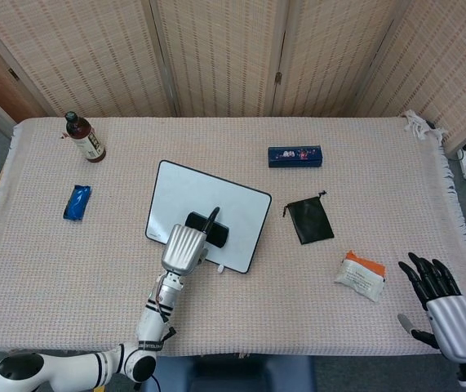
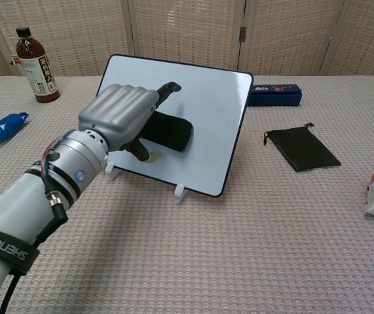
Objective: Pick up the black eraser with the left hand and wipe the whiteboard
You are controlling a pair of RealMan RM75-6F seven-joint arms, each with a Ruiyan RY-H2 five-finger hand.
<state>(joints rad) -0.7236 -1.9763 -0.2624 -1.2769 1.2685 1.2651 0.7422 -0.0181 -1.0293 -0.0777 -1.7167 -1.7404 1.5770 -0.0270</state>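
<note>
One wiping pass over: silver left hand (image 2: 122, 112) has let go of flat black eraser (image 2: 167, 132), which stays on tilted white-faced whiteboard (image 2: 206, 111); next the open hand draws away.

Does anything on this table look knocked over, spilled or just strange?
Nothing stands out. The whiteboard leans tilted, but on its own feet; the bottle stands upright, and the left hand has let go of the black eraser, which stays on the board.
</note>
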